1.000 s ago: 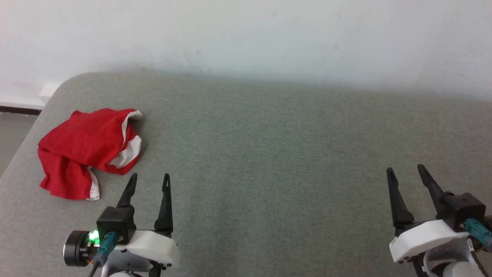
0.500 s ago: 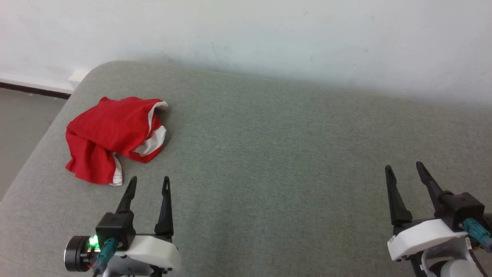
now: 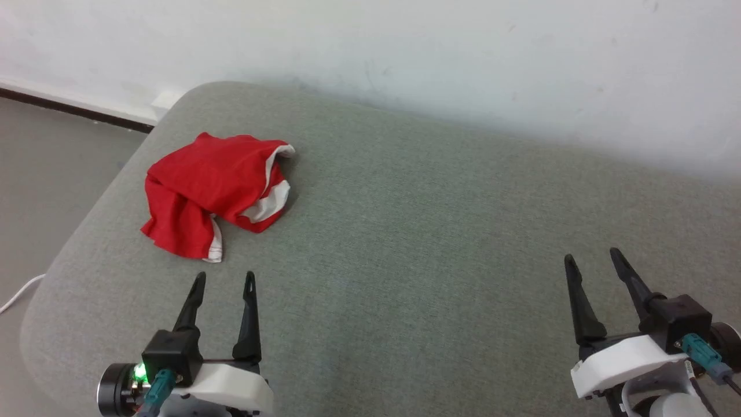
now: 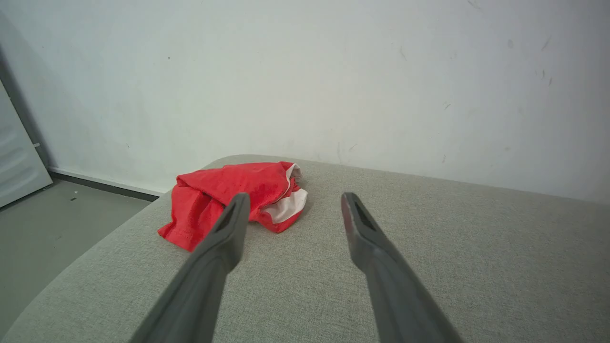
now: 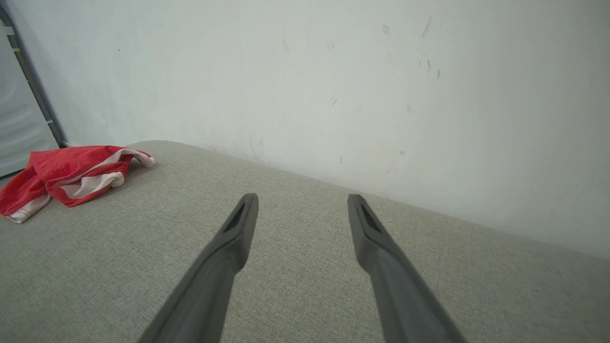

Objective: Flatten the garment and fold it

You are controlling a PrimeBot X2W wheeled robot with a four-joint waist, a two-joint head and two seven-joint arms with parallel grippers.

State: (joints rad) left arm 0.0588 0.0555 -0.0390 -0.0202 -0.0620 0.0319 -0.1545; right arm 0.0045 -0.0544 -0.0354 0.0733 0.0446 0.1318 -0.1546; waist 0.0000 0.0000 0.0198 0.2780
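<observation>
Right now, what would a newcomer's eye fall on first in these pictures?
The crumpled red garment with white stripes stands out, bunched near the far left corner of the grey cushioned surface. Next come two open, empty grippers at the near edge: the left gripper just short of the cloth, the right gripper far to the right.

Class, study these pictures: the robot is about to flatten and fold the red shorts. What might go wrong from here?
1. The shorts lie bunched in layers, so the open left jaws may pinch several layers and fail to spread them.
2. They sit near the rounded corner of the grey pad; a tug that way might drag them onto the floor.
3. The right jaws stand far off to the right, so a two-handed pull may be awkward.
</observation>
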